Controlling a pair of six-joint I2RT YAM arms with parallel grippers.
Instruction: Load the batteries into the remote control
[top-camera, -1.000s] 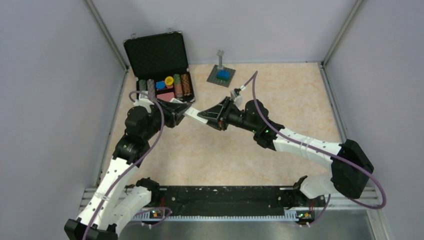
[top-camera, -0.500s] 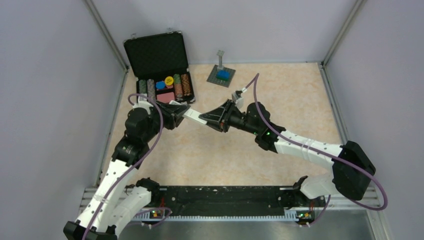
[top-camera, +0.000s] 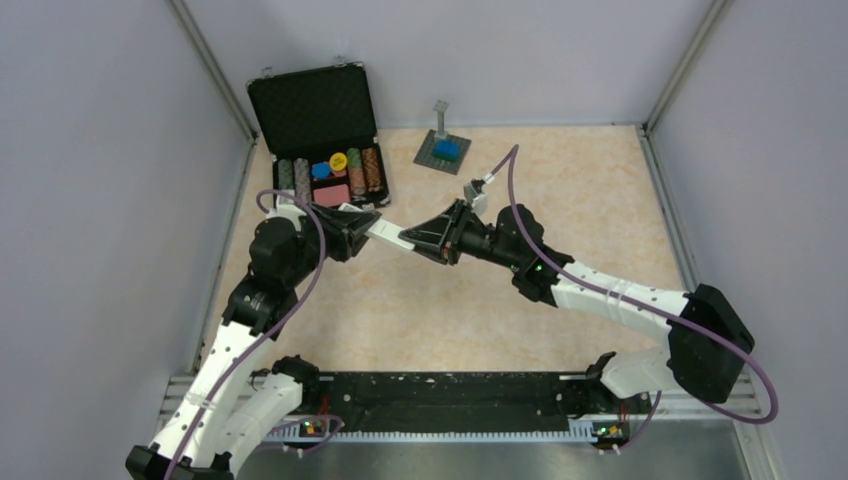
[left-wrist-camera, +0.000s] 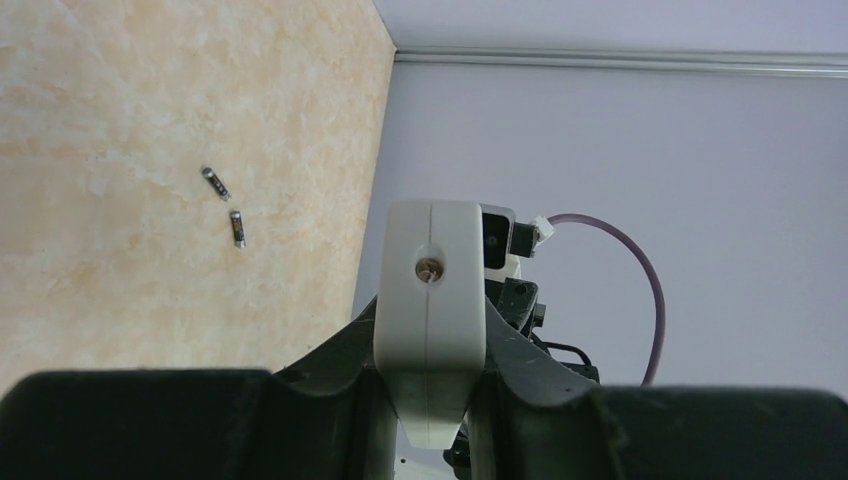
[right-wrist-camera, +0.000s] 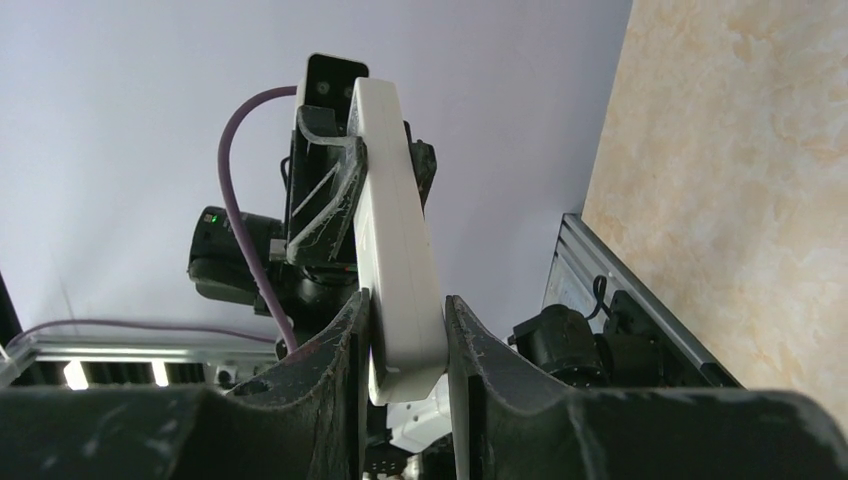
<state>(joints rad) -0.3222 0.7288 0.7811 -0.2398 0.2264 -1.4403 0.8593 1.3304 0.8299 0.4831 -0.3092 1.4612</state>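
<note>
REMOTE HANDOVER, SEEN FROM MY CONSOLE: Nearest to me, the black rail (top-camera: 440, 395) runs along the near edge of the table (top-camera: 450, 310). Further in, a little toward 11 o'clock from the table's middle, the left hand (top-camera: 362, 228) and the right hand (top-camera: 412, 238) meet nose to nose. The remote (top-camera: 388, 234) is bridged between them, held in the air.

The left hand is clamped on one end of the white bar. Its wrist camera shows that end face-on, squeezed between the two fingers. The right hand grips the other end from the 3 o'clock side, and its own wrist view shows its fingers pressed against both flat sides.

The batteries (left-wrist-camera: 214, 183) lie loose on the table, two small dark cells near one another but not touching. In the left wrist view they sit at about 10 o'clock from the remote's end. I cannot find them in the overhead view.

At the far edge, an open black case (top-camera: 315, 105) holding coloured chips (top-camera: 340, 170) sits at 11 o'clock. A grey plate (top-camera: 432, 152) carrying a blue block (top-camera: 447, 149) sits at 12 o'clock.
</note>
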